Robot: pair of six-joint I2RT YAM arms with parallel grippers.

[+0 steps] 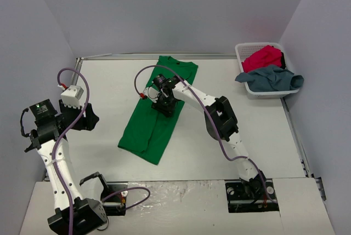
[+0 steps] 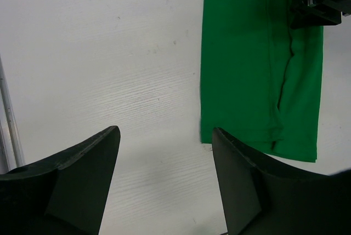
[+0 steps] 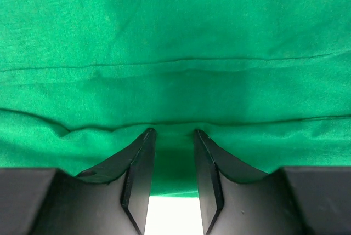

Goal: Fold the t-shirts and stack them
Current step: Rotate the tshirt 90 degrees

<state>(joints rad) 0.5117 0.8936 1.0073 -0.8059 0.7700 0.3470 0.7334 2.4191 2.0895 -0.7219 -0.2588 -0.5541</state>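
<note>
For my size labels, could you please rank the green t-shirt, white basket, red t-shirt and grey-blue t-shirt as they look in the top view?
1. green t-shirt
2. white basket
3. grey-blue t-shirt
4. red t-shirt

Open counter (image 1: 104, 81) left of the green t-shirt (image 1: 143, 131); the right arm (image 1: 200, 99) crosses the shirt's middle; a basket (image 1: 240, 55) fills the far-right corner
</note>
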